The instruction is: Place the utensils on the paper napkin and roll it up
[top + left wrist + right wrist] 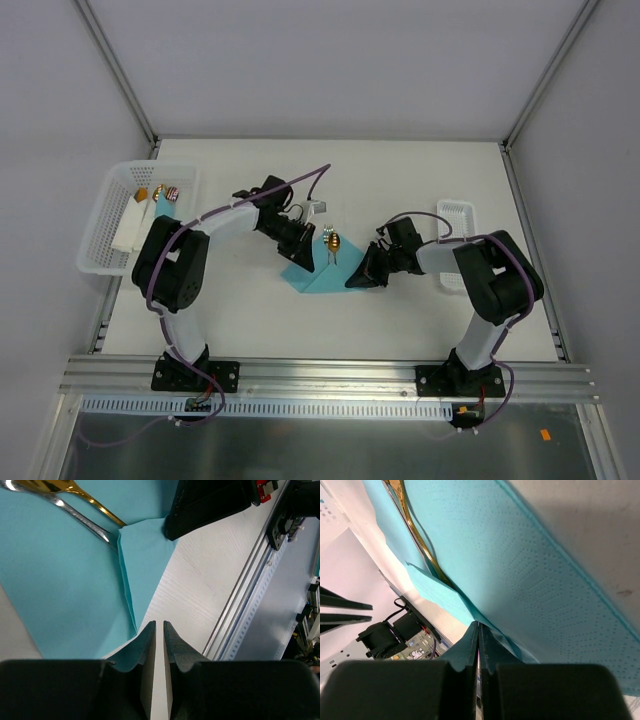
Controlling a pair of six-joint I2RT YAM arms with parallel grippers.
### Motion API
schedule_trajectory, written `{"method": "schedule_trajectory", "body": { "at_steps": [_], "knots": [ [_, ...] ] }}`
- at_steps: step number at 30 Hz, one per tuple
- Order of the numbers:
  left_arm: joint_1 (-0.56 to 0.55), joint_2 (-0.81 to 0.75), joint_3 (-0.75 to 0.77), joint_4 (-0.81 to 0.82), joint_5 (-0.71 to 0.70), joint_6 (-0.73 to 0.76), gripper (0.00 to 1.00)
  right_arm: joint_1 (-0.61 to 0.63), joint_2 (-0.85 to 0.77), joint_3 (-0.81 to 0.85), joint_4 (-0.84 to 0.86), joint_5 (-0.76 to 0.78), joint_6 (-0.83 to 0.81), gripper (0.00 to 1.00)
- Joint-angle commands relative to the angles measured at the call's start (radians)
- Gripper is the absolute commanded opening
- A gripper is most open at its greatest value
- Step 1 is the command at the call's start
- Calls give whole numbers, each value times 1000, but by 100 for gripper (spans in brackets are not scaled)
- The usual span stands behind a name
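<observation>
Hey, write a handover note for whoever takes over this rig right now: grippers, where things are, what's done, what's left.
Left gripper: nearly closed at the paper napkin edge; grip unclear.
Right gripper: shut, apparently pinching a folded napkin edge.
Utensils: lying on the napkin, handles running under a folded flap.
Done: utensils placed, first fold made.
Left: roll the napkin around them.

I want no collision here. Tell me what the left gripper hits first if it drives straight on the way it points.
Most likely the bare table just ahead of the left gripper, beside the folded edge of the paper napkin; beyond it sits the right gripper. Depth is unclear.
</observation>
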Motion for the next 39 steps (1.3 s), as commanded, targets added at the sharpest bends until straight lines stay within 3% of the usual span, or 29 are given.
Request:
{"method": "schedule_trajectory", "body": {
  "at_steps": [1, 14, 21, 33, 39],
  "knots": [
    [-28, 17, 30, -20, 40, 0, 11, -8, 2, 17, -76, 77, -42, 0],
    [-73, 158, 44, 66, 53, -127, 11, -5, 0, 32, -87, 72, -49, 0],
    [-70, 219, 41, 72, -17, -127, 9, -2, -12, 43, -91, 55, -57, 1],
    [-70, 232, 32, 72, -37, -162, 8, 9, -170, 64, -111, 13, -57, 11],
    [-71, 235, 35, 72, -40, -162, 8, 50, -121, 77, -76, -21, -20, 10]
  ]
}}
